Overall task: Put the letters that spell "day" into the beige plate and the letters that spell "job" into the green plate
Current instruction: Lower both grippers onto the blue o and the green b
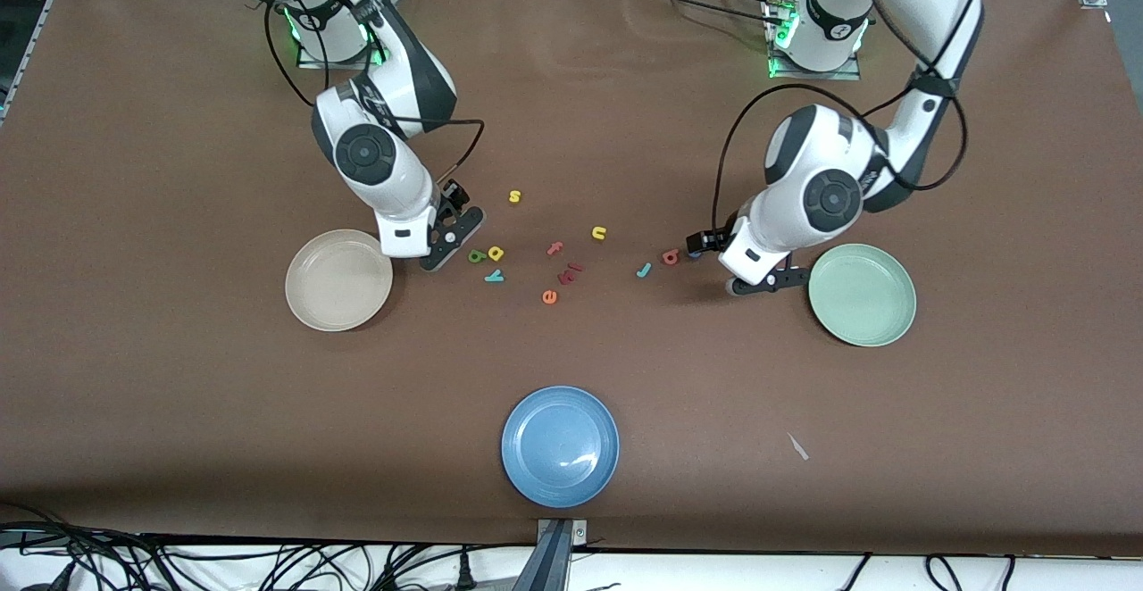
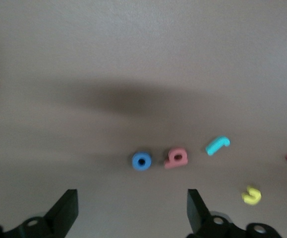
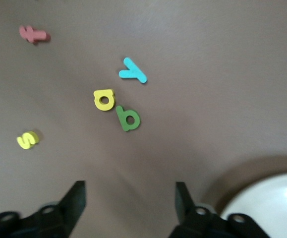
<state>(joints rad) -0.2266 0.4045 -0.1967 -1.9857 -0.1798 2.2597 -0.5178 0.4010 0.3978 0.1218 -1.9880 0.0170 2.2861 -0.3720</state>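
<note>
The green "d" (image 1: 477, 256), yellow "a" (image 1: 496, 253) and teal "y" (image 1: 494, 276) lie together beside the beige plate (image 1: 308, 301). My right gripper (image 1: 454, 238) hangs low between that plate and these letters, open and empty. In the right wrist view the gripper (image 3: 131, 203) has the "d" (image 3: 128, 118), "a" (image 3: 104, 99) and "y" (image 3: 132, 71) ahead of it. The teal "j" (image 1: 644, 270), salmon "b" (image 1: 671, 257) and blue "o" (image 1: 692, 255) lie near the green plate (image 1: 884, 323). My left gripper (image 1: 768, 283) is low beside that plate, open; its wrist view shows the gripper (image 2: 132, 213) short of the "o" (image 2: 142, 161), "b" (image 2: 176, 157) and "j" (image 2: 217, 145).
A blue plate (image 1: 536, 475) sits near the table's front edge. Loose letters lie mid-table: yellow "s" (image 1: 515, 196), yellow "u" (image 1: 599, 233), salmon "f" (image 1: 555, 249), another salmon piece (image 1: 570, 270) and an orange "e" (image 1: 549, 296).
</note>
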